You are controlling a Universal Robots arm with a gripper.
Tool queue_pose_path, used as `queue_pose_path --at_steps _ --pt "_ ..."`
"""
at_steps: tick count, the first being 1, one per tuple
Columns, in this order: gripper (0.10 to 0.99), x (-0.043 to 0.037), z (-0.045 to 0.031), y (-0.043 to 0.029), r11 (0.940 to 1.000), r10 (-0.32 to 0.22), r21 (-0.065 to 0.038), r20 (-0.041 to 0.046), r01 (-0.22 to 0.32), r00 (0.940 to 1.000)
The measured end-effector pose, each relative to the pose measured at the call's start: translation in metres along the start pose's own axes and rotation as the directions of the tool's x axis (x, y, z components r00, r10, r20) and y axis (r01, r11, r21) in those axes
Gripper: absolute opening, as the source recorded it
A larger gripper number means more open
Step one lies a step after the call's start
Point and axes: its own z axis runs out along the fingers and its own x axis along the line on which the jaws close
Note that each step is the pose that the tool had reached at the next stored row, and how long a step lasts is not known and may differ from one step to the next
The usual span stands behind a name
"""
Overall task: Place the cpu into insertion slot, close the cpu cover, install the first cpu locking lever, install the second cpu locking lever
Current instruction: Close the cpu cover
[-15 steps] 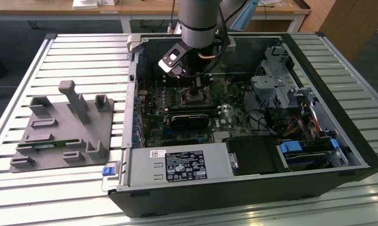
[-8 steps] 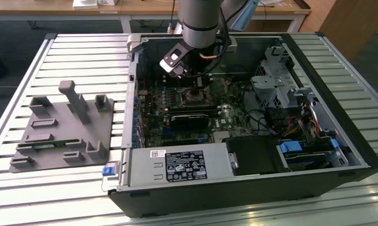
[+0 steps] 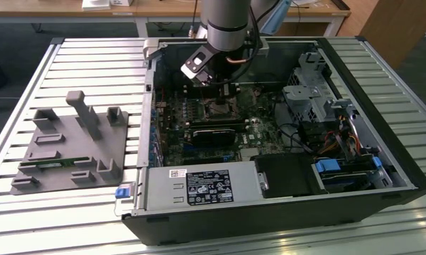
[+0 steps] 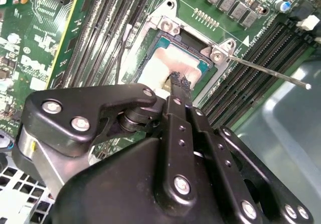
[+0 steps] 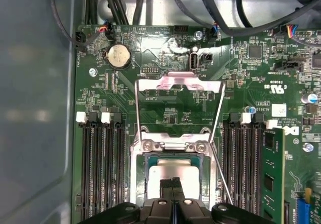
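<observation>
The cpu (image 5: 163,173) lies seated in the insertion slot (image 5: 143,171), upper centre of the exterior view. The gripper (image 5: 173,185) is clenched on nothing, its tips at the chip's top. The cpu cover (image 5: 179,80) stands open and a locking lever (image 4: 271,71) stands free, so three steps appear outstanding.

One cpu (image 5: 159,175), one insertion slot (image 5: 146,170), one cpu cover (image 5: 178,81), one gripper (image 5: 173,183)

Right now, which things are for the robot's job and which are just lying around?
For the job: cpu, lying in the insertion slot; open cpu cover; locking lever; gripper over the cpu.

Just lying about: grey rack; round battery; green memory card; power supply box.
</observation>
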Motion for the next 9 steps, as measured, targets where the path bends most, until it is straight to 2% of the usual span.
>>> queue_pose_path --at_steps 4,9 --pt "0.106 0.0001 -0.0099 0.0004 1.0000 0.000 0.000 0.0001 0.000 1.0000" --pt "0.106 0.0004 -0.0267 0.0009 1.0000 0.000 0.000 0.0001 0.000 1.0000"
